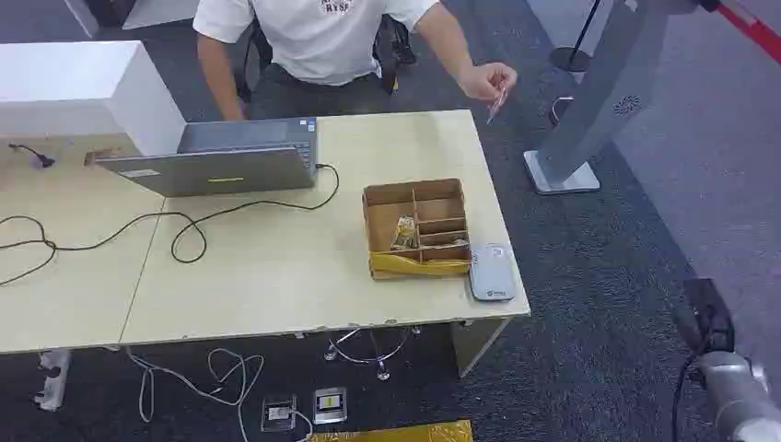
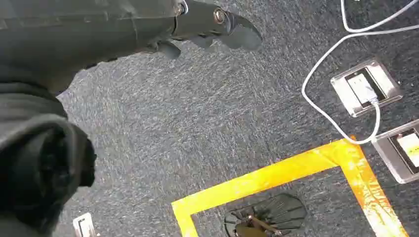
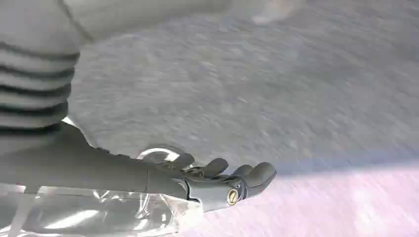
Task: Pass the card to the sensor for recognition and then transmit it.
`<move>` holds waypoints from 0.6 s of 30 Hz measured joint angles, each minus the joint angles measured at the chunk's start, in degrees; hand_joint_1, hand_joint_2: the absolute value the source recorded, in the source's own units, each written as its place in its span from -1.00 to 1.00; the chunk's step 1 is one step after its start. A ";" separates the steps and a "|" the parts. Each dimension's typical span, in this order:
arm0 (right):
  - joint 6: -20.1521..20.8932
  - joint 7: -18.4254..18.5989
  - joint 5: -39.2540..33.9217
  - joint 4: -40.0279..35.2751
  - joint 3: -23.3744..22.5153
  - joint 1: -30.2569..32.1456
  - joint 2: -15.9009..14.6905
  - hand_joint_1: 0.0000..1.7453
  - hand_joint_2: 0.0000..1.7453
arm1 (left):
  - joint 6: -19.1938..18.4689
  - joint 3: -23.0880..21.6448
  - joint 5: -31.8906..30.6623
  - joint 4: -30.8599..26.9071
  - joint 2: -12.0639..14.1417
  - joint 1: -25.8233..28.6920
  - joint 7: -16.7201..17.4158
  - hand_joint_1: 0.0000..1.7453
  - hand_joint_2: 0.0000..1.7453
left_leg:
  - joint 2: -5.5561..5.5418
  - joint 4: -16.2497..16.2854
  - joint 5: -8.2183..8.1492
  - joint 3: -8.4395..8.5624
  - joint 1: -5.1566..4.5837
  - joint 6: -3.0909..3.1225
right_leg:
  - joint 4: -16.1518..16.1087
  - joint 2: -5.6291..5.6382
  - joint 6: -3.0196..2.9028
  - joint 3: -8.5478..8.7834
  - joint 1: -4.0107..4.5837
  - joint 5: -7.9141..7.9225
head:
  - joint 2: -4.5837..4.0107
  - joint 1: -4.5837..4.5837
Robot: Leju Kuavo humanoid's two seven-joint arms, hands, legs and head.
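Observation:
A person in a white shirt sits behind the table (image 1: 276,276) and holds a small card (image 1: 497,101) in an outstretched hand (image 1: 485,80), beyond the table's far right corner. The grey card sensor (image 1: 491,272) lies flat at the table's near right corner, beside a cardboard compartment box (image 1: 416,226). My right hand (image 1: 705,318) is dark and hangs low to the right of the table, far from the card. In the right wrist view my right hand (image 3: 217,180) has its fingers stretched out with nothing in them. My left hand (image 2: 212,24) hangs over the carpet, fingers apart and holding nothing.
An open laptop (image 1: 221,157) with a black cable (image 1: 184,230) lies at the table's back. A white box (image 1: 83,87) stands at the back left. A grey stand (image 1: 589,110) rises right of the table. Floor sockets (image 1: 313,405), white cables and yellow tape (image 2: 276,175) lie under the table's front edge.

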 joint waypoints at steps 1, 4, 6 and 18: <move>-0.13 -0.33 -0.42 -0.24 -0.53 -1.27 -0.93 -1.00 1.00 | 0.02 0.00 0.02 0.00 -0.02 0.07 -0.11 -1.00 -1.00 | -0.01 0.00 0.02 -0.02 -0.03 0.04 | 0.00 -0.02 0.01 -0.01 -0.04 0.00 | 0.00 0.00; -0.31 -1.82 -1.42 -0.79 -2.28 -5.88 -4.27 -1.00 1.00 | 0.09 0.00 0.18 0.02 -0.02 0.21 -0.59 -1.00 -1.00 | 0.00 0.00 0.03 -0.07 -0.11 0.05 | 0.01 -0.01 0.02 -0.08 -0.11 0.01 | 0.00 -0.04; -0.46 -3.54 -1.66 -1.40 -3.04 -9.24 -6.17 -1.00 1.00 | 0.09 0.02 0.48 0.02 -0.07 0.38 -0.83 -1.00 -1.00 | 0.00 -0.01 0.02 -0.11 -0.10 0.05 | 0.02 -0.01 0.02 -0.08 -0.10 0.01 | 0.00 0.00; 0.44 -8.75 -2.19 -3.19 -2.98 -20.80 -7.44 -1.00 1.00 | 0.39 0.07 0.61 0.02 -0.44 1.22 -1.90 -1.00 -1.00 | -0.30 -0.01 0.06 -0.24 -0.06 0.11 | 0.02 -0.32 0.03 -0.07 -0.06 0.01 | 0.00 -0.02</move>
